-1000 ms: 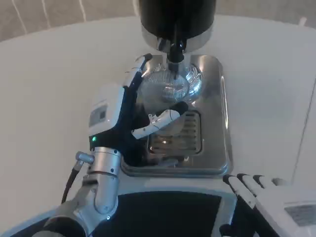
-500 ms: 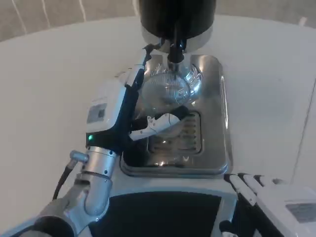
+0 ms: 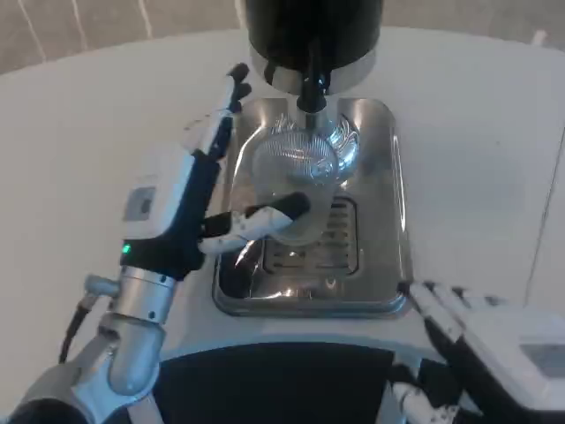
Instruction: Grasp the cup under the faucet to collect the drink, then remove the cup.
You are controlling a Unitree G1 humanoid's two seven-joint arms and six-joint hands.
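A clear ribbed cup (image 3: 296, 168) stands over the steel drip tray (image 3: 388, 221), just below the black faucet (image 3: 311, 88) of the dark dispenser (image 3: 313, 31). My left hand (image 3: 172, 208) is open beside the cup, on the left. Its thumb (image 3: 265, 216) lies across the cup's near side and its fingers (image 3: 225, 106) stretch up along the far left side. The cup looks to be under the spout. I cannot tell if there is liquid in it. My right hand (image 3: 481, 331) rests at the bottom right edge with its fingers out straight, holding nothing.
The tray's slotted grate (image 3: 331, 243) lies in front of the cup. White table (image 3: 79, 132) spreads to the left and right of the tray. A pale panel edge (image 3: 547, 221) runs down the far right.
My left hand and forearm have swung left and toward me, but the cup has stayed under the spout. The right hand has shifted slightly.
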